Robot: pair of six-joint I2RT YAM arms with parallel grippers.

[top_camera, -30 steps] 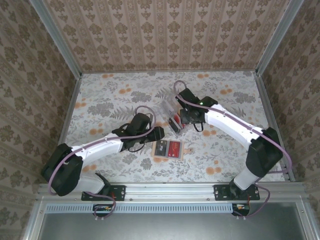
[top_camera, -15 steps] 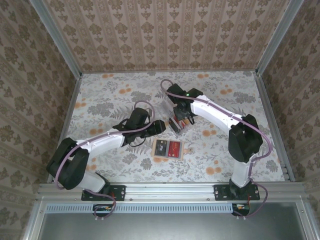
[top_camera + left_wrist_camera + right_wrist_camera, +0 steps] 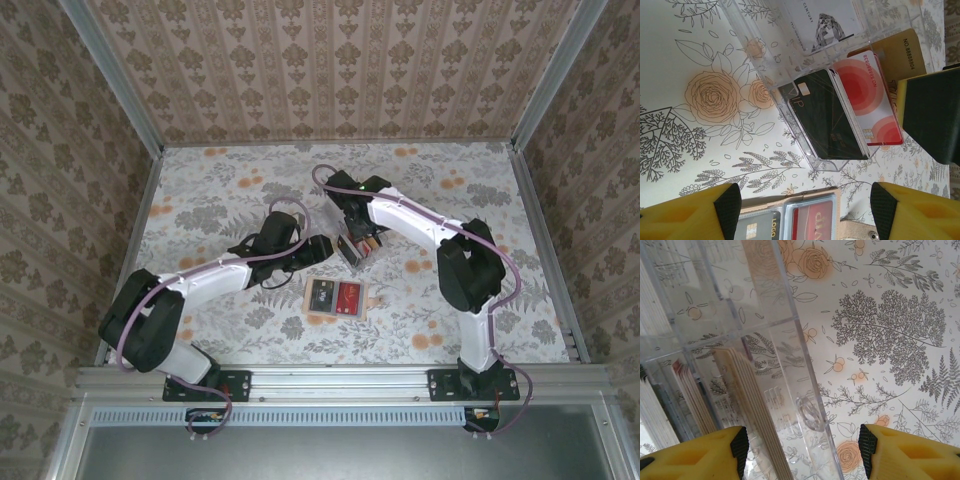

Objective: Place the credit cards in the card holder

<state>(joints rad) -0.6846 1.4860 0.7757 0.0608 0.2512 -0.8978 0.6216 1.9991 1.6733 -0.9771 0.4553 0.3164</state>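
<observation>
The left fingers point(image 3: 685, 217) hang wide apart and empty over the card holder point(image 3: 790, 222), which lies mid-table point(image 3: 200, 200) toward the near edge. The right fingers point(image 3: 910, 455), also wide and empty, straddle the clear tray point(image 3: 790, 365), probably to take a standing card point(image 3: 825, 120).

**Left wrist view, legible markings.** We read "CENTURY" on the white card point(image 3: 825, 22) in the clear tray point(image 3: 807, 157). The black card point(image 3: 825, 117) bears "VIP". The tan card point(image 3: 905, 50) shows "NO." and a run of eights. Small print on the red card point(image 3: 870, 100) is too fine to read. In the card holder point(image 3: 805, 194), we read "LOGO" on the grey card point(image 3: 760, 227) and "vip" on the second red card point(image 3: 812, 222).
</observation>
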